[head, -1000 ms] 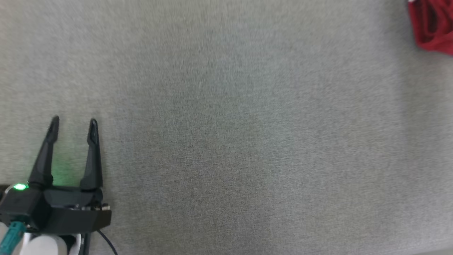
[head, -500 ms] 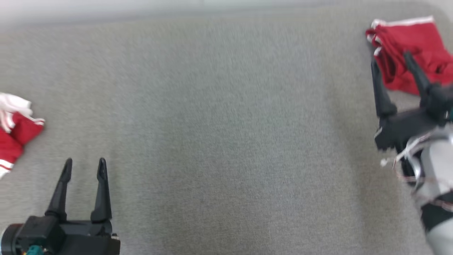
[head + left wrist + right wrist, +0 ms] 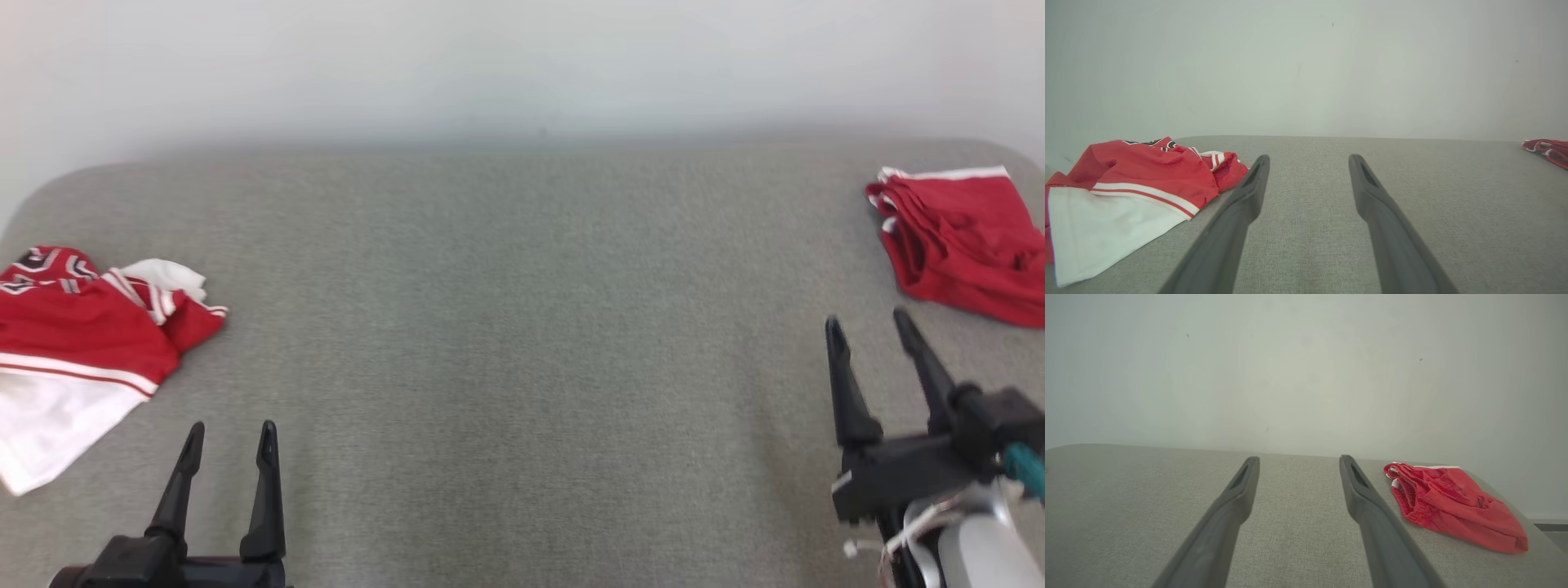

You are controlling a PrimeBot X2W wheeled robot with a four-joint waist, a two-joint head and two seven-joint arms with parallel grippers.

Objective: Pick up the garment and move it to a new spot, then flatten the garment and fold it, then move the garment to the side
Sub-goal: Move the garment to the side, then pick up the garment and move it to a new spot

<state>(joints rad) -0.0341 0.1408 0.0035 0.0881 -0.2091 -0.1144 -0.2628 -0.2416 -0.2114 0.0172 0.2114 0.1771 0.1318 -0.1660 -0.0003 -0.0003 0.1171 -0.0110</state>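
Nothing held over the grey table (image 3: 522, 343)
Left gripper (image 3: 232, 428) and right gripper (image 3: 866, 318) spread their fingers wide, both empty; crumpled red-and-white garment (image 3: 82, 327) lies left, red garment (image 3: 963, 245) lies right.

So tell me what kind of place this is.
Probably a test bench for cloth folding: a wide grey fabric-covered table against a bare pale wall, a crumpled red-and-white garment at its left, a red garment at its right.

A crumpled red-and-white fabric garment (image 3: 82, 343) lies bunched at the left edge of the grey counter (image 3: 522, 367); a folded red garment (image 3: 963, 245) rests far right.
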